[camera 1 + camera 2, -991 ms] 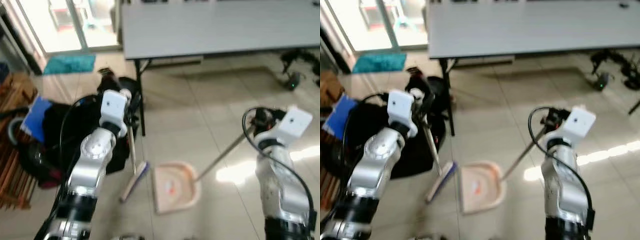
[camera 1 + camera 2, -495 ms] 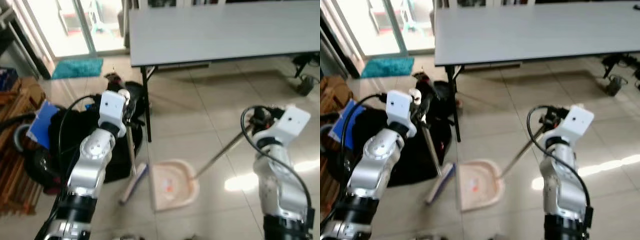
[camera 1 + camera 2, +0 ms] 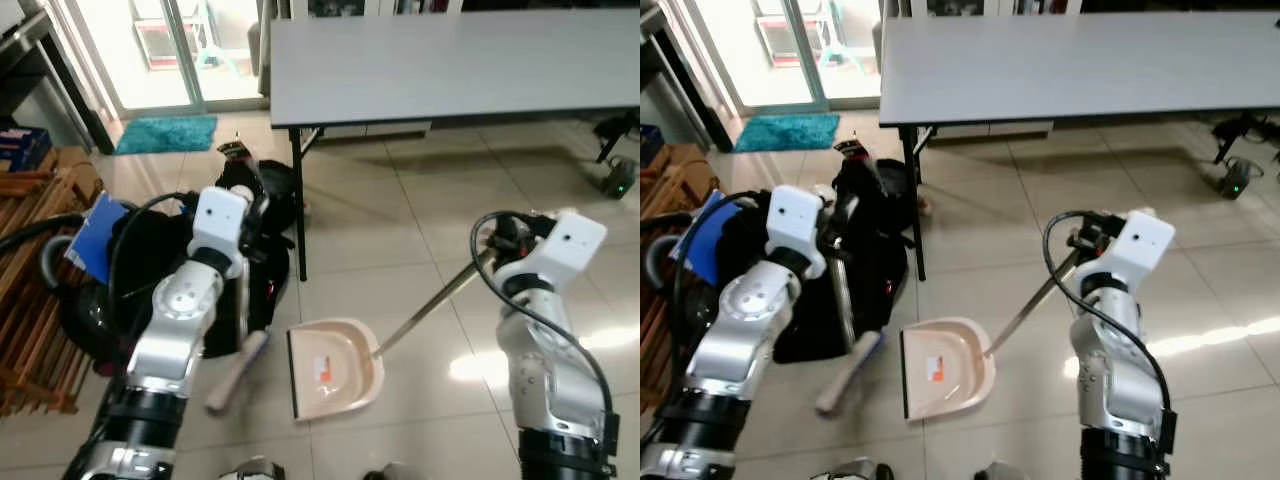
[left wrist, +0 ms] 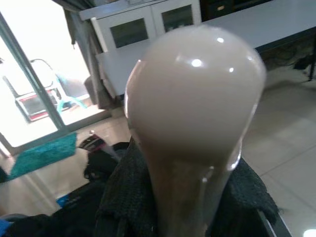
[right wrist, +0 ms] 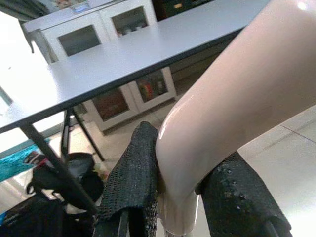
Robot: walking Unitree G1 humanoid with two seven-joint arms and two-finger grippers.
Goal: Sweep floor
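A long grey table [image 3: 450, 60] runs across the far side of the room, its black leg [image 3: 297, 205] coming down onto pale glossy floor tiles [image 3: 400, 250]. Behind it, glass sliding doors [image 3: 150, 45] let in bright daylight, with a teal mat [image 3: 167, 133] lying just inside them. To the robot's left there is a heap of black bags [image 3: 150, 270] with a blue folder [image 3: 97, 237] resting on top, and beside that a wooden slatted rack [image 3: 35, 300].

The left gripper [image 4: 182, 197] is clamped around the beige handle of a broom [image 3: 238, 330], its black textured fingers [image 4: 123, 197] pressed on either side of the shaft just below the rounded knob. The broom slopes down from that grip to its head [image 3: 232, 372], which rests on the tiles just left of the dustpan and close to it; whether the two touch cannot be made out.

The right gripper [image 5: 180, 197] is closed tight on the curved beige end of the dustpan's long handle [image 3: 425, 310], one black pad [image 5: 133, 177] on each side. The metal pole slants down and to the left from it. The beige dustpan [image 3: 330, 368] sits flat on the floor between the two arms, near the table leg, with a small orange-and-white label stuck inside it.
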